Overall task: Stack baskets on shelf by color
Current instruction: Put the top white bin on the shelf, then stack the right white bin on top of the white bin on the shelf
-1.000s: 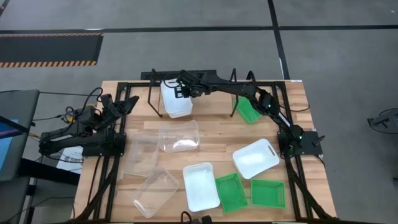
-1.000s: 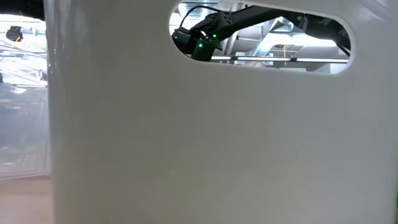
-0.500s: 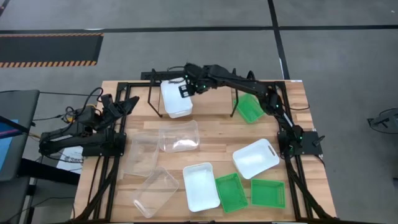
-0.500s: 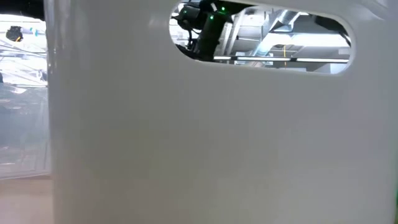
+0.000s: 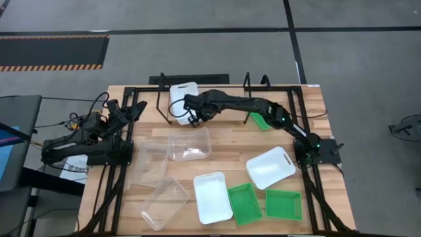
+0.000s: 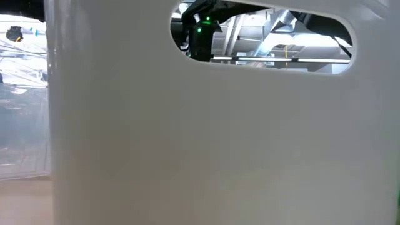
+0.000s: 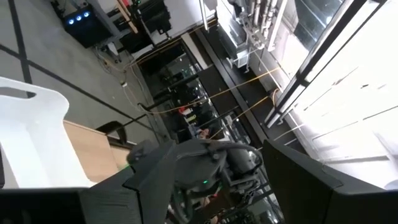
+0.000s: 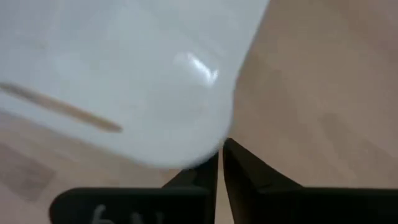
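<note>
A white basket (image 5: pixel 181 92) sits on the black-legged shelf (image 5: pixel 161 99) at the table's far edge, and a green basket (image 5: pixel 264 120) is at the shelf's right end. My right gripper (image 5: pixel 193 119) hangs just on the near side of the white basket, above the far edge of a clear basket (image 5: pixel 189 144). In the right wrist view its shut fingers (image 8: pixel 219 167) point at the rounded corner of a pale basket (image 8: pixel 155 81); I cannot tell which basket. My left gripper (image 5: pixel 136 107) waits open at the table's left edge. My right gripper's shut fingertips (image 8: pixel 211 163) stand right at the rounded corner of the pale basket (image 8: pixel 205 134). Whether they touch it cannot be told.
On the table lie two more clear baskets (image 5: pixel 150 162) (image 5: pixel 164 201), two white ones (image 5: pixel 212 197) (image 5: pixel 270 166) and two green ones (image 5: pixel 244 203) (image 5: pixel 283 204). A white basket wall (image 6: pixel 200 144) fills the low view; my right arm (image 6: pixel 200 34) shows through its handle slot.
My right gripper has left the top of the white basket on the shelf and moved toward the table's near edge and down, over the far edge of the clear basket. The arm has swung with it, now lying lower across the shelf.
</note>
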